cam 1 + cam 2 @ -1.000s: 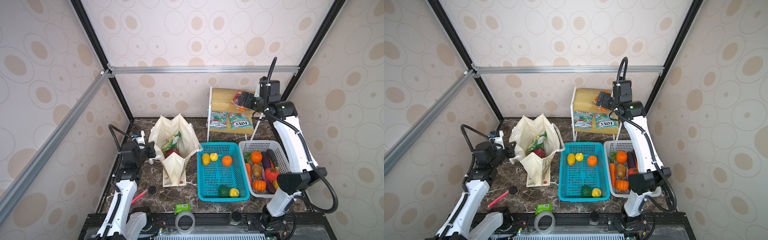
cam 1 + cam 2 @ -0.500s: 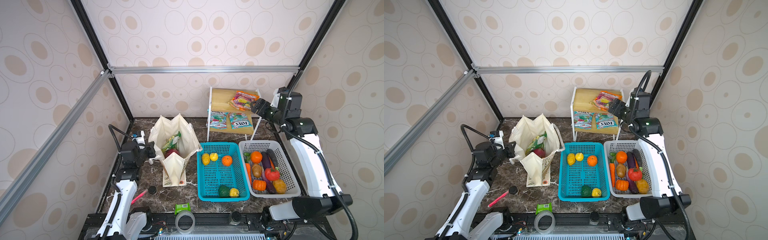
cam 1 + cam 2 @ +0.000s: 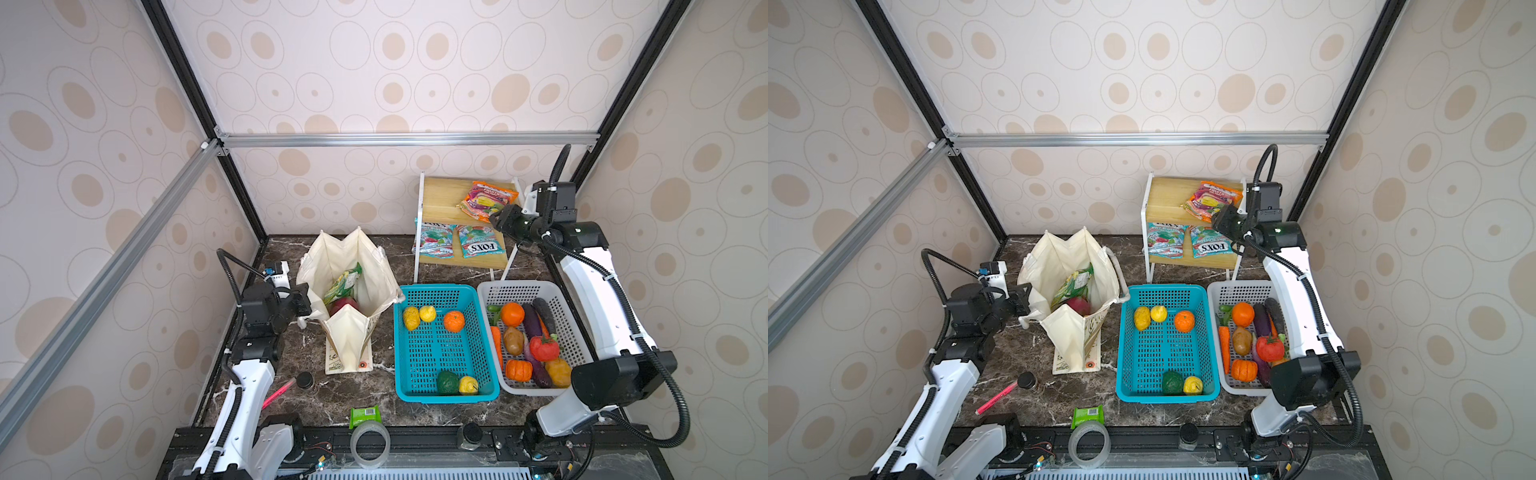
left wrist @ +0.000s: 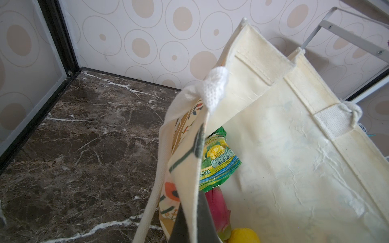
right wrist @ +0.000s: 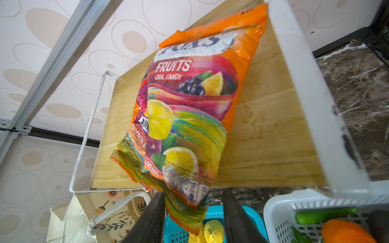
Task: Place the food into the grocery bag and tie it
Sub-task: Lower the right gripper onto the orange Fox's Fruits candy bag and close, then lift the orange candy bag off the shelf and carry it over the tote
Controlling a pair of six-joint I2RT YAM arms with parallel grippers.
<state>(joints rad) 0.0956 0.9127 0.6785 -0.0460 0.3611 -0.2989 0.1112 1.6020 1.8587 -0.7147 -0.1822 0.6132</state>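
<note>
**Both top views:** mounted high above the front edge of the worktop point(image 3: 316, 399), facing steeply down toward the back wall, far enough back to take in both arms. They share nearly the entire scene, offset slightly sideways.

**Left wrist view:** very close, looking along the left end effector point(image 4: 189, 214) into the grocery bag point(image 4: 273, 157).

**Right wrist view:** close, looking past the right end effector point(image 5: 193, 212) onto the orange snack packet point(image 5: 189, 105) lying on the shelf point(image 5: 263, 126). Bag, packet and shelf also appear in both top views.
</note>
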